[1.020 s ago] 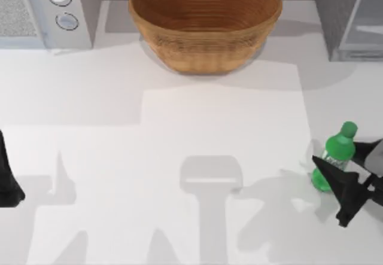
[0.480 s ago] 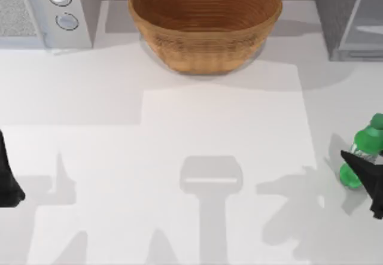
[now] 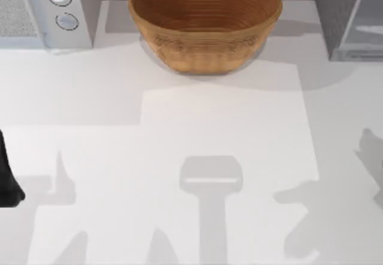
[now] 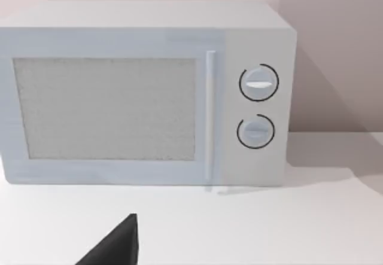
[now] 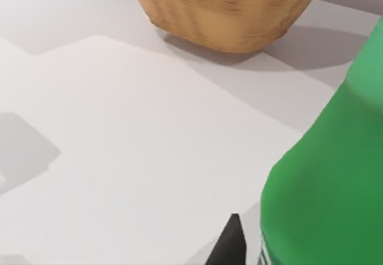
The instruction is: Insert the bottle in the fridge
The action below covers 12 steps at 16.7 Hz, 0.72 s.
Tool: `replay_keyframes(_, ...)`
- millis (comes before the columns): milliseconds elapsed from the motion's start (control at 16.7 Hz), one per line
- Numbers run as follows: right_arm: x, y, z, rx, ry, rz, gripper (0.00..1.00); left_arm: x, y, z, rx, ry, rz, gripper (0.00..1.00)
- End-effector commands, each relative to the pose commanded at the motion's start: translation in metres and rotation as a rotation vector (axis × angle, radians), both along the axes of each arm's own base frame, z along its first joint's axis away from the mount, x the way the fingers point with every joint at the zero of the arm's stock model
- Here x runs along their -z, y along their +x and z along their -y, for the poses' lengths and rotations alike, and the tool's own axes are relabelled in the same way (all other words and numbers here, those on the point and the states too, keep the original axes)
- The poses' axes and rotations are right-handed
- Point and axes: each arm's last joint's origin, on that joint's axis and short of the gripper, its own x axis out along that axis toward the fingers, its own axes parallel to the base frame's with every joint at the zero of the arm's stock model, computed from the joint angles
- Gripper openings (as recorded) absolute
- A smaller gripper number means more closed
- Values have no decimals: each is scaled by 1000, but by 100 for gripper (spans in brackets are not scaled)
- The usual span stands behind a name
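The bright green bottle looms close in the right wrist view, held above the white table. My right gripper is shut on it, and one black fingertip shows beside the bottle's body. The fridge, a grey box with a pale glassy door panel, stands at the table's far right corner in the top view. My left arm is parked at the table's left edge.
A large woven basket sits at the back middle, also seen as the basket ahead of the right wrist. A light grey microwave with two knobs stands at the back left, facing the left wrist as the microwave.
My right gripper carried the bottle rightward, past the top view's right edge; its shadow on the table shifted right too. The left arm has not moved.
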Motion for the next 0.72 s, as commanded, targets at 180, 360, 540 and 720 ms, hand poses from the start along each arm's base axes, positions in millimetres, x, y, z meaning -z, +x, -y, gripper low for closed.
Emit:
replay_keyframes(180,-2,-1,2,0,-1,8,1,0,0,0,0,0,0,100)
replay_keyframes(360,-1,-1,1,-1,2,0,1,0,0,0,0,0,0,100)
replay_keyframes(540,-8,-3,-4,29,-17,0,1,0,0,0,0,0,0,100)
replay_keyframes(720,-24,-12,-15,99,-50,5,1,0,0,0,0,0,0,100)
